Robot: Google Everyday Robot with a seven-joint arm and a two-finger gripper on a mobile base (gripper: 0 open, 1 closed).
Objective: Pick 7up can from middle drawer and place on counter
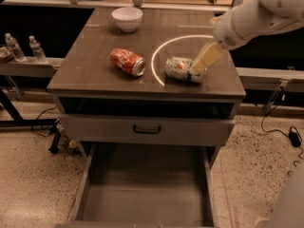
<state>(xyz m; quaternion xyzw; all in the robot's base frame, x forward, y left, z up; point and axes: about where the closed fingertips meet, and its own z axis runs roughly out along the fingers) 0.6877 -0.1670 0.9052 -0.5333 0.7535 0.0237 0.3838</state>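
The 7up can (182, 69) lies on its side on the counter (95, 75), inside the white circle line, near the right front. My gripper (203, 63) hangs just to the right of the can, with its cream tip at the can's right end. It is open and holds nothing. The white arm reaches in from the upper right. The middle drawer (147, 194) is pulled out at the bottom, and its grey floor is bare.
A red-orange can (127, 61) lies on the counter to the left of the circle. A white bowl (127, 18) stands at the back. A closed drawer front with a dark handle (146, 128) sits above the open drawer. Water bottles (14, 46) stand on a ledge at the left.
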